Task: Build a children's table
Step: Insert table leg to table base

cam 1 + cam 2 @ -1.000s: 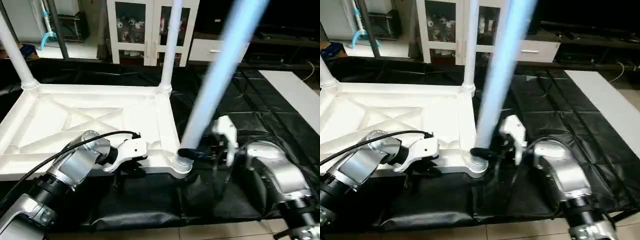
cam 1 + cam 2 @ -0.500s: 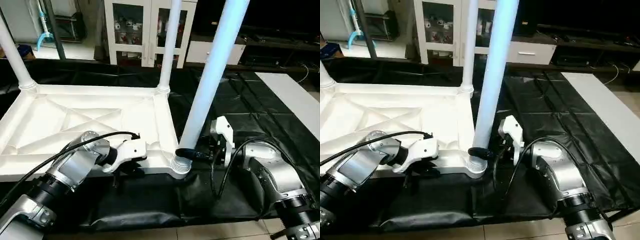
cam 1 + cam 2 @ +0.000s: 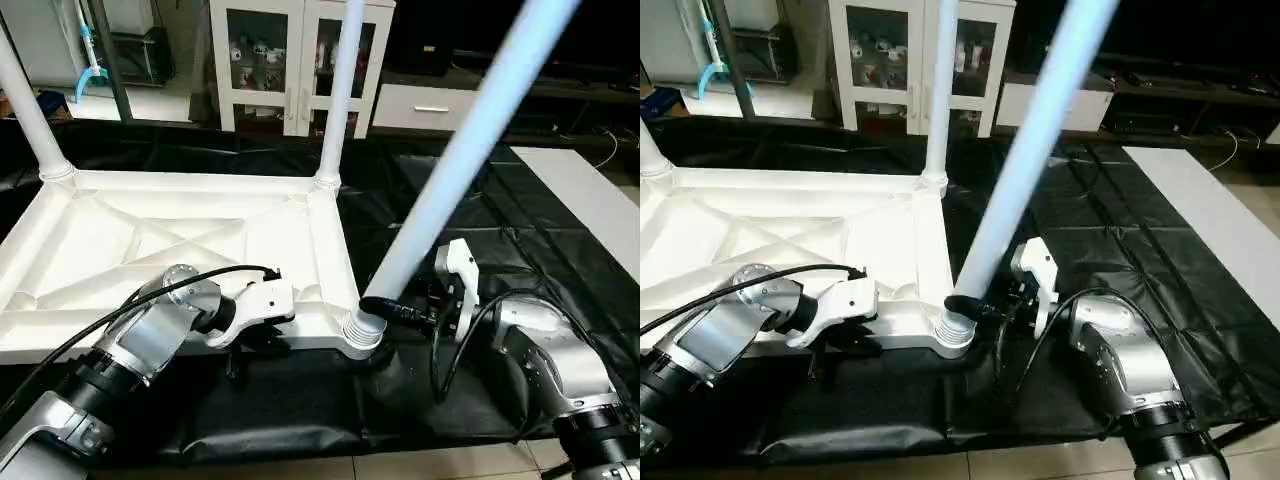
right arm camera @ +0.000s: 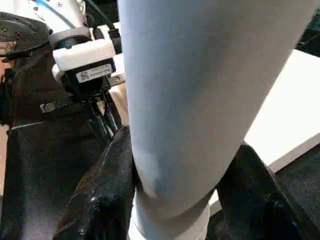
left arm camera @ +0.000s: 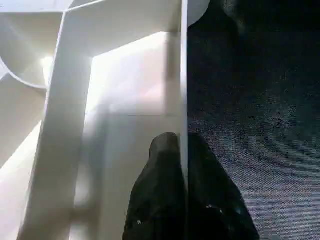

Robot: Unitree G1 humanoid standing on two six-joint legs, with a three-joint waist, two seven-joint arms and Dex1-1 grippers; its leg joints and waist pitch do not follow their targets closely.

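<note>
Now the leg (image 3: 455, 160) leans right again in its socket (image 3: 362, 330), unseated; right gripper (image 3: 395, 310) clasps it, left gripper (image 5: 182, 165) pinches the top (image 3: 150, 240).

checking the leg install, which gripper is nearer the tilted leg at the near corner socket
Right. The right gripper clamps the tilted leg just above its socket; the left gripper pinches the tabletop's near rim.

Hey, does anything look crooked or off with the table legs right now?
Yes. The near leg, gripped low by the right gripper, leans hard to the right at its corner socket, while the two far legs stand nearly straight.
</note>
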